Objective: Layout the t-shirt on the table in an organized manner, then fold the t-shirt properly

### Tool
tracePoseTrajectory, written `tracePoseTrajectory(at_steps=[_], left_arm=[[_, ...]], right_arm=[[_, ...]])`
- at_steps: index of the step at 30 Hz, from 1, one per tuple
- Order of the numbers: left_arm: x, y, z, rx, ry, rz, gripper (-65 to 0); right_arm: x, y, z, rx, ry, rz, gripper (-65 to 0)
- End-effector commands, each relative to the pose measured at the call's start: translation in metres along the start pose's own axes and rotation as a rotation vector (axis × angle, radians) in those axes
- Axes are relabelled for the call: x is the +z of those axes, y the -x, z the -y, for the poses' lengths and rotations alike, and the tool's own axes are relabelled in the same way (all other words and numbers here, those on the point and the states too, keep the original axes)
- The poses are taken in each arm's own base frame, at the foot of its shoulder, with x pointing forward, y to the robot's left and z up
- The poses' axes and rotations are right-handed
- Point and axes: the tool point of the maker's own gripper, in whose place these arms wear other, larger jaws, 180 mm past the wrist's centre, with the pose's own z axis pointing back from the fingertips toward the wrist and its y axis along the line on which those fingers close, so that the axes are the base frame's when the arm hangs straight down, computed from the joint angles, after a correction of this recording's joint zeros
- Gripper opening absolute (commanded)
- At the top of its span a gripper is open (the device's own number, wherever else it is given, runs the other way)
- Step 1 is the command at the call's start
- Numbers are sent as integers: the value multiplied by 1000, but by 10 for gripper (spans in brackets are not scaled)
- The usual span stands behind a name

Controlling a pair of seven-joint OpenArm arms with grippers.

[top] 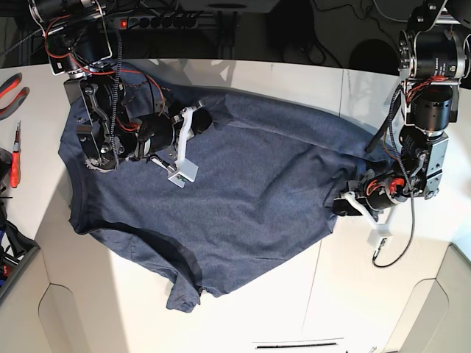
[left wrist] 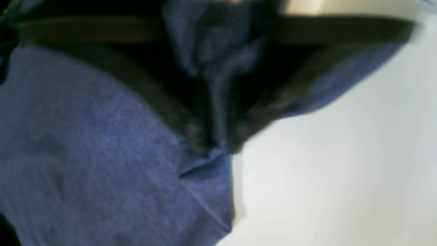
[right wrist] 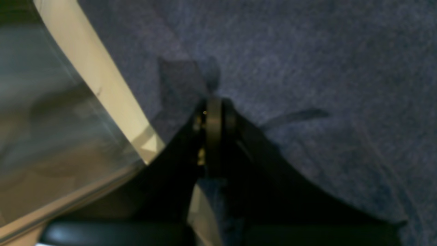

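While the big dark blue cloth t-shirt (top: pixel 221 191) lies spread out and wrinkly on the wide flat white worktop (top: pixel 353 294), the right hand pinches it. Over at the shirt's edge, the left hand (left wrist: pixel 215 147) is closing on a bunched fold. Near the worktop's rim, the right hand (right wrist: pixel 213 112) is squeezed shut on a small tuft

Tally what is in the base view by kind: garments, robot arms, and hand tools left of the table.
Garments: 1, the t-shirt spread on the table
Robot arms: 2, right gripper and left gripper
Hand tools: 2, red-handled pliers and red screwdriver
Total: 5
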Motion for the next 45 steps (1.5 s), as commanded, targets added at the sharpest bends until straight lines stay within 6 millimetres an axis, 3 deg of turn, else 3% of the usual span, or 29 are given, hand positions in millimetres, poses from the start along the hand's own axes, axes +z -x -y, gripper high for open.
tracePoseTrajectory(at_steps=[1,8,12,16,23,26,27,31,36,40,45], left_arm=[[8,-34,3,-20,24,79,-650],[35,-66,81,-3,342,142,-650],[61,-65,130,-38,512,115,-650],[73,-37,162,-63,616,42,-650],[59,38,173,0,597,-87,-650],[51,59,174,1,561,-116,-414],[50,59,174,7,552,-102,-390],[54,42,177,43,580,-22,-391],[67,-8,187,26,618,143,-392],[47,-31,168,-129,442,200,-392],[26,-55,165,-203,375,228,-392]], right_arm=[[1,7,8,8,42,-43,-650],[1,7,8,8,41,-43,-650],[1,7,8,8,42,-43,-650],[1,7,8,8,42,-43,-650],[1,7,8,8,42,-43,-650],[1,6,8,8,42,-42,-650],[1,7,8,8,41,-42,-650],[1,7,8,8,42,-43,-650],[1,7,8,8,41,-42,-650],[1,7,9,8,42,-43,-650],[1,6,8,8,41,-41,-650]])
